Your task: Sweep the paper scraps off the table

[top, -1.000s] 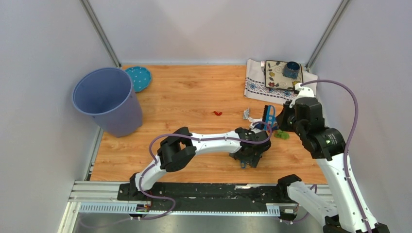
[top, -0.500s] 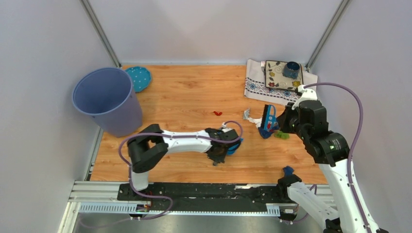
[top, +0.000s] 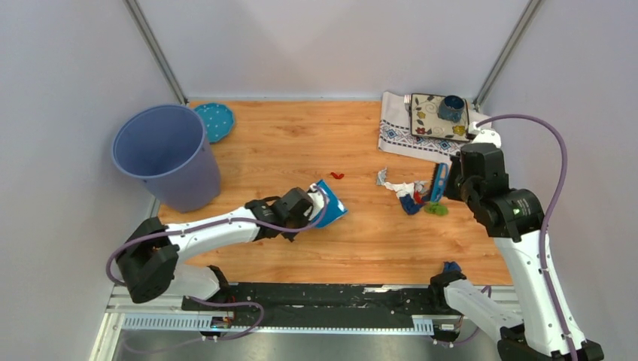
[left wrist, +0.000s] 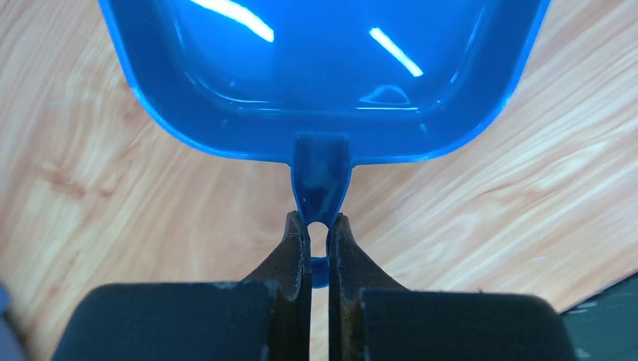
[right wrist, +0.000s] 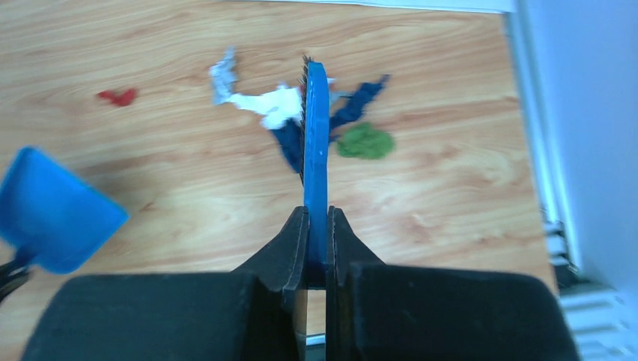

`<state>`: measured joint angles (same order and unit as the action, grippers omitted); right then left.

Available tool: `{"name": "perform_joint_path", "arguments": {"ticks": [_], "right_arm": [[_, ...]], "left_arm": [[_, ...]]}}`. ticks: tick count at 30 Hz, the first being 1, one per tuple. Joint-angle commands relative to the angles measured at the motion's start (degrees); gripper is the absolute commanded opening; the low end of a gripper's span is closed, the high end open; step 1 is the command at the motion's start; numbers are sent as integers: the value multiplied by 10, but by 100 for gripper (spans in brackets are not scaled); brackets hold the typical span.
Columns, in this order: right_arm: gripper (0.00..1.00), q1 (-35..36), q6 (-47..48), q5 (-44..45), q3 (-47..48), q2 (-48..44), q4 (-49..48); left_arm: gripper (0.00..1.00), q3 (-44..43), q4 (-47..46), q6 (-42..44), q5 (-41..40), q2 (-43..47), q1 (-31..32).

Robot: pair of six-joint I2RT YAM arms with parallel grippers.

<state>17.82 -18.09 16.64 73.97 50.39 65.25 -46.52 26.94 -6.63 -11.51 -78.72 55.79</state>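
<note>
A loose cluster of paper scraps lies right of centre on the table [top: 301, 143]: white-grey bits [top: 397, 186], a dark blue one [top: 410, 203] and a green one [top: 435, 209]. A red scrap [top: 337, 175] lies apart to their left. My right gripper [top: 454, 184] is shut on a blue brush [right wrist: 316, 143], held edge-on with its bristles just right of the white scrap [right wrist: 267, 101] and left of the green scrap [right wrist: 364, 141]. My left gripper [top: 301, 214] is shut on the handle [left wrist: 320, 180] of a blue dustpan [top: 329, 203], left of the cluster and just below the red scrap.
A lavender bin [top: 162, 154] stands at the far left with a teal dotted plate [top: 214, 120] behind it. At the back right a patterned cloth [top: 399, 134] carries a decorated tile and a blue cup [top: 452, 107]. A black rail [top: 316, 297] runs along the near edge.
My left gripper has shut on the dustpan handle and swung left with it, from near the scraps to the table's middle. The brush has turned edge-on and shifted slightly right.
</note>
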Motion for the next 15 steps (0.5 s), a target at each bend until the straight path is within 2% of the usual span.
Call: {"name": "perform_joint_path", "arguments": {"ticks": [1, 5, 7, 9, 11, 12, 14, 15], "right_arm": [[0, -27, 15, 139, 50, 7, 93], [0, -88, 87, 152, 69, 44, 147], [0, -115, 133, 106, 86, 49, 146], [0, -105, 216, 89, 86, 41, 128], [0, -107, 298, 49, 47, 15, 54], [0, -107, 412, -19, 23, -19, 29], [0, -111, 522, -128, -21, -57, 10], [0, -112, 639, -261, -21, -70, 35]], "left_arm": [[0, 77, -16, 225, 59, 70, -52], [0, 119, 7, 316, 96, 135, -86], [0, 144, 21, 344, 127, 153, -96], [0, 175, 24, 367, 178, 177, -118], [0, 195, 21, 385, 198, 195, -139], [0, 209, 18, 403, 200, 201, -147], [0, 218, 15, 416, 204, 213, -168], [0, 220, 13, 420, 206, 217, -176]]}}
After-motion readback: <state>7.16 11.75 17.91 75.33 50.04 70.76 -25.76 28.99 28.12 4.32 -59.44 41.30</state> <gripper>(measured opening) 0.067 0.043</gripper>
